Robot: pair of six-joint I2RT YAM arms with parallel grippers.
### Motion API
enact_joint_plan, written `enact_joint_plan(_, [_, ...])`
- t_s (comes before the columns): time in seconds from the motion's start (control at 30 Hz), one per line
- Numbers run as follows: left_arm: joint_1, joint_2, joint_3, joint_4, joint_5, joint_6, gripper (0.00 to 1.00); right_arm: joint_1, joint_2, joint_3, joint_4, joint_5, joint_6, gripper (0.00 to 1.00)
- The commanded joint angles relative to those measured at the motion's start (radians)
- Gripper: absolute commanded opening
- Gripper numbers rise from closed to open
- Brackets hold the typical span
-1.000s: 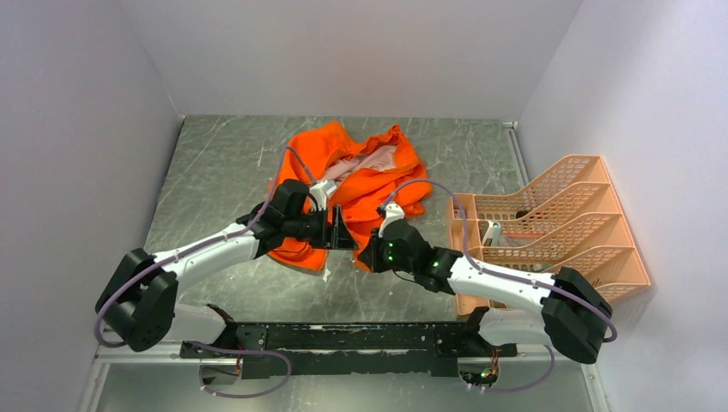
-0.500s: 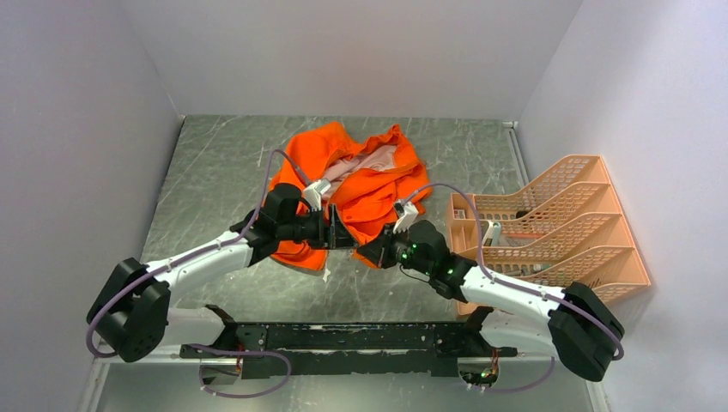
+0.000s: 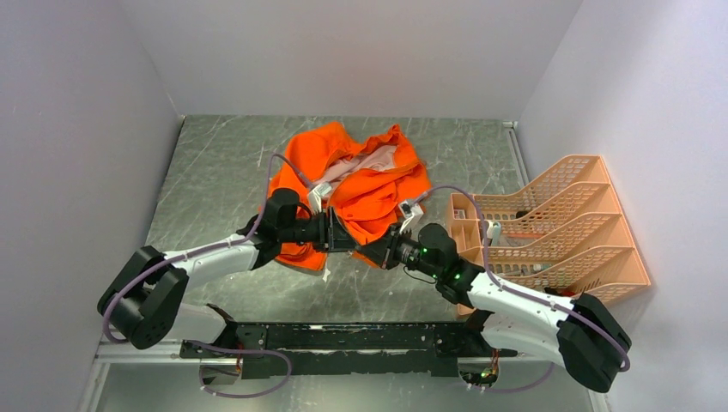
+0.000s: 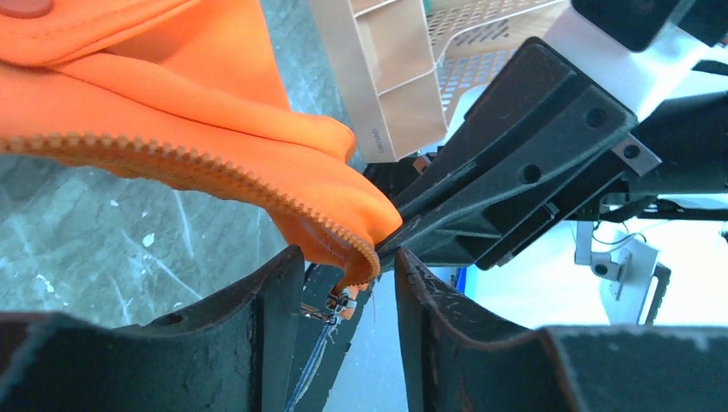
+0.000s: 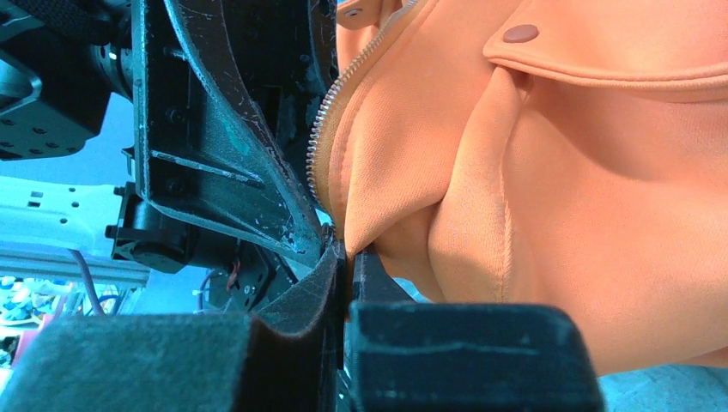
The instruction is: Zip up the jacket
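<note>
The bright orange jacket (image 3: 365, 180) lies crumpled mid-table with its pale pink lining showing at the top. My right gripper (image 3: 376, 251) is shut on the jacket's near hem corner (image 5: 378, 197), beside the light zipper teeth (image 5: 328, 129). My left gripper (image 3: 340, 235) is open at the same hem, facing the right one. In the left wrist view the zipper edge (image 4: 215, 172) curls down between my open fingers (image 4: 275, 300), with a small metal slider (image 4: 346, 302) hanging in the gap. The fingers do not touch it. The right gripper's black body (image 4: 524, 163) is just beyond.
A peach basket rack (image 3: 558, 225) stands at the right, close to my right forearm; it also shows in the left wrist view (image 4: 386, 77). Grey walls enclose the marble-patterned table (image 3: 206, 172) on the left, back and right. The left gripper's finger (image 5: 232, 146) fills the right wrist view's left side.
Both grippers stayed at the jacket's near hem. The right arm stretched out and its elbow shifted right; the left wrist turned slightly toward the hem corner.
</note>
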Motion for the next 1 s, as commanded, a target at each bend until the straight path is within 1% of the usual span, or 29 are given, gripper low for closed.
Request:
enact_joint_plan(0.0, [0.007, 0.001, -0.032, 0.174, 0.064, -0.067, 0.46, -0.007, -0.029, -0.017, 0.062, -0.024, -0.001, 0.00])
enact_joint_plan(0.1, [0.010, -0.004, -0.051, 0.222, 0.073, -0.087, 0.42, -0.008, -0.037, -0.028, 0.073, -0.031, 0.004, 0.00])
enact_joint_plan(0.37, [0.016, 0.004, -0.074, 0.306, 0.090, -0.127, 0.39, -0.009, -0.058, -0.052, 0.111, -0.057, 0.004, 0.00])
enact_joint_plan(0.43, [0.016, 0.012, -0.076, 0.326, 0.097, -0.136, 0.36, -0.010, -0.063, -0.056, 0.117, -0.061, 0.002, 0.00])
enact_joint_plan(0.53, [0.017, 0.025, -0.085, 0.356, 0.103, -0.151, 0.27, -0.011, -0.073, -0.060, 0.123, -0.063, -0.001, 0.00])
enact_joint_plan(0.63, [0.018, 0.030, -0.089, 0.368, 0.104, -0.156, 0.21, -0.011, -0.078, -0.067, 0.143, -0.077, -0.003, 0.00])
enact_joint_plan(0.73, [0.018, 0.034, -0.089, 0.375, 0.106, -0.157, 0.10, -0.012, -0.073, -0.070, 0.166, -0.100, -0.003, 0.00])
enact_joint_plan(0.77, [0.018, 0.035, -0.091, 0.378, 0.107, -0.157, 0.08, -0.012, -0.073, -0.072, 0.176, -0.108, -0.002, 0.00])
enact_joint_plan(0.97, [0.018, 0.048, -0.118, 0.479, 0.128, -0.198, 0.08, -0.012, -0.071, -0.067, 0.193, -0.130, -0.009, 0.00])
